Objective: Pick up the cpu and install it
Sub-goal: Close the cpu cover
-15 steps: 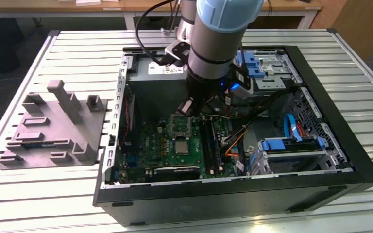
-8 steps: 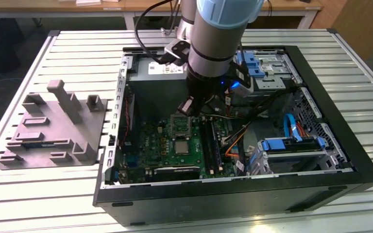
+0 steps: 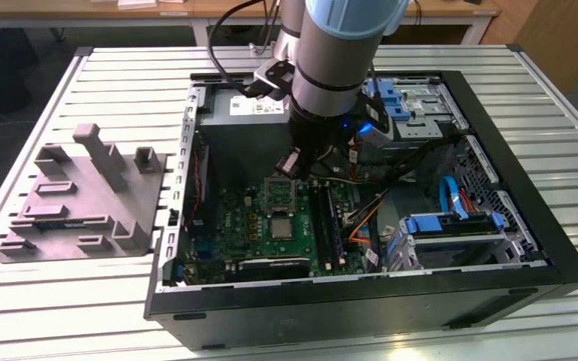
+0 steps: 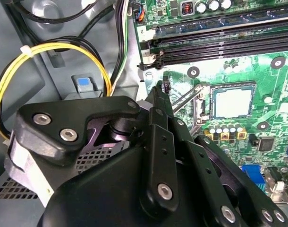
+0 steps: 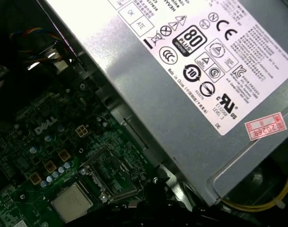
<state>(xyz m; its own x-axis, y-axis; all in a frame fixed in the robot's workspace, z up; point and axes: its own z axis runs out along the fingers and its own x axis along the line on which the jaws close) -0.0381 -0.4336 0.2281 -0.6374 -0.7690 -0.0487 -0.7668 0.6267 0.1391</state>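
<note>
gripper (image 4: 159, 90): pressed together, holding nothing, low over the green board (image 3: 269, 226) | cpu (image 4: 232, 102): flat in its socket, apparently seated | socket frame (image 5: 108, 172): swung open for access

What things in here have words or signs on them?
White label on the grey power box: a number badge, round safety signs and lines of small print.
Red sticker at the label's edge: a row of digits.
Green board: a white maker's logo; its other tiny markings are too small to read.
Chip: no print I can make out.
</note>
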